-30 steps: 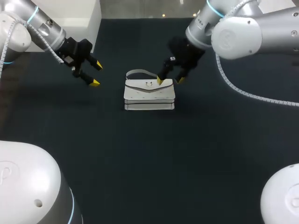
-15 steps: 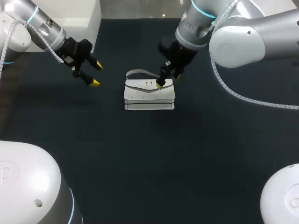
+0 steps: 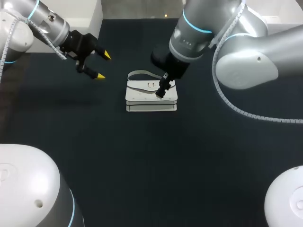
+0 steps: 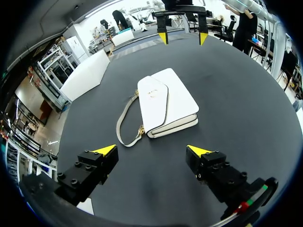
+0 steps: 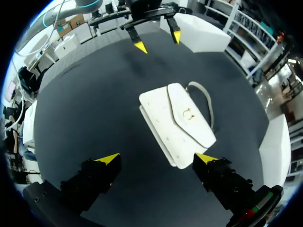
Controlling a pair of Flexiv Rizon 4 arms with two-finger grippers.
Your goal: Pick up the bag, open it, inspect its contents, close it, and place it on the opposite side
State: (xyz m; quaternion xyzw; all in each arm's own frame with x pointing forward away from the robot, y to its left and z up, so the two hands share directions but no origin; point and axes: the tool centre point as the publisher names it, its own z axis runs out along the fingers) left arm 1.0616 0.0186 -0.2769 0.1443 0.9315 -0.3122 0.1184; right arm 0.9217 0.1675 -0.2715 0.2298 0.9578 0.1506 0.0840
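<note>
A white handbag (image 3: 150, 96) lies flat on the dark table, flap up, with a metal clasp (image 3: 150, 85) and its grey strap (image 3: 140, 74) looped behind it. My right gripper (image 3: 162, 90) hangs just above the bag's right rear part, open and holding nothing. In the right wrist view the bag (image 5: 177, 123) lies ahead of the spread fingers of the right gripper (image 5: 157, 158). My left gripper (image 3: 104, 65) is open in the air to the left of the bag. In its own view the left gripper (image 4: 151, 151) is clear of the bag (image 4: 166, 101).
A white box (image 3: 85, 16) stands at the table's back left edge. The dark table top (image 3: 151, 161) stretches in front of the bag and to both sides of it.
My right arm has swung left and its gripper has come over the bag, turning at the wrist. My left gripper has risen slightly and turned. The bag has not moved.
</note>
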